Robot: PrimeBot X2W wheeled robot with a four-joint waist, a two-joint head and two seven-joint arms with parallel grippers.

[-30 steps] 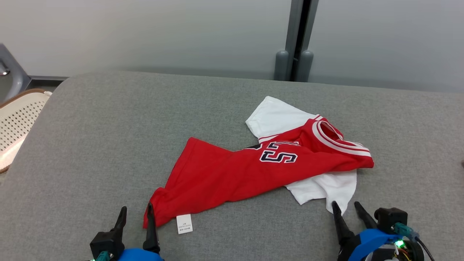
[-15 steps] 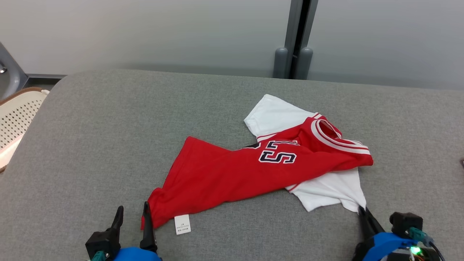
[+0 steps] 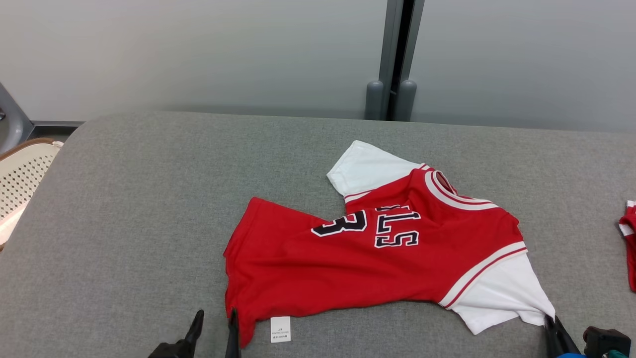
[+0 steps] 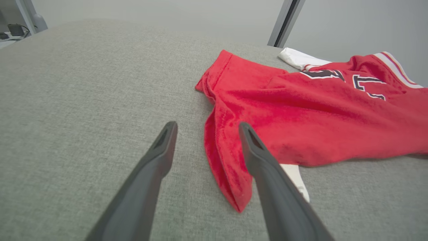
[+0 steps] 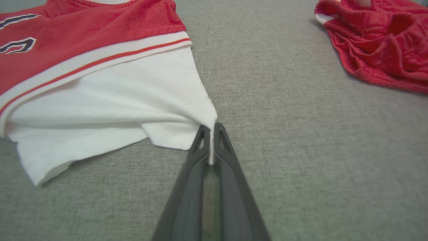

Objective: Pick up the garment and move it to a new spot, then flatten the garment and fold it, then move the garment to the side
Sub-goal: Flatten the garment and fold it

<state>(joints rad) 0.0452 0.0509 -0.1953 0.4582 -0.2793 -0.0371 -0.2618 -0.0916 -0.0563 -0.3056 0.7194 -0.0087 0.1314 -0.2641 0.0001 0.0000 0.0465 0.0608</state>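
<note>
Flattening: right fingers (image 5: pixel 197 150) clenched on the garment's (image 3: pixel 377 268) white sleeve (image 5: pixel 100 100); left fingers (image 4: pixel 160 150) released astride its hem corner (image 4: pixel 227 180); next, probably close those.

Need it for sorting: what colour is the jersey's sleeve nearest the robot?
The sleeve is white, clearest in the right wrist view.

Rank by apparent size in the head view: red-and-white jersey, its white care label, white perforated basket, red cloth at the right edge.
1. Red-and-white jersey, by far largest.
2. White perforated basket, cut by the frame.
3. Red cloth, also cut off; visible part only.
4. White care label, smallest.
</note>
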